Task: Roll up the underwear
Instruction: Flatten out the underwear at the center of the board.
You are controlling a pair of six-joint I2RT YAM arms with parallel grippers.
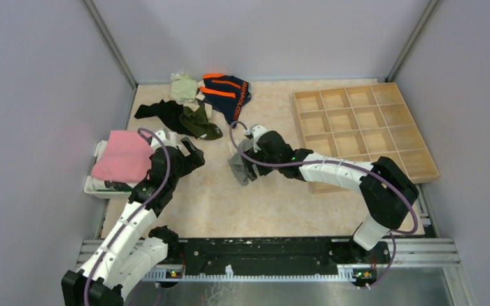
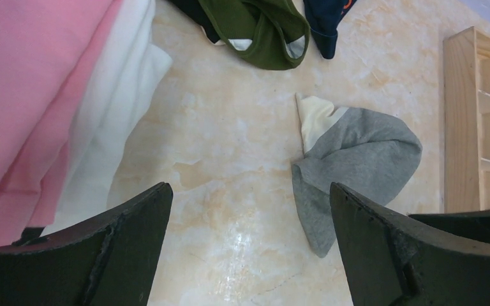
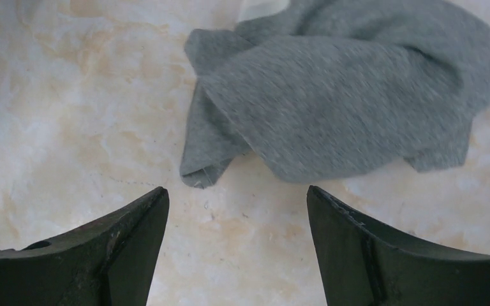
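Left wrist, unlike right, shows olive underwear (image 2: 230,18).

- Light even and diffuse in all three views; no hard shadows found.
- Overhead view: bright and sharp, with only faint shadows around the grey underwear (image 1: 239,167).
- Left wrist view: pale sheen on the table (image 2: 242,245), below and left of the grey underwear.
- Right wrist view: grey underwear slightly soft, weave smeared; thin soft shadow along its lower edge.

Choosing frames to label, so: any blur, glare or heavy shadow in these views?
Top external: even light, sharp, no hard shadows. Left wrist: crisp, with a pale sheen on the table. Right wrist: the grey underwear looks slightly soft; the fingers are dark, almost featureless.
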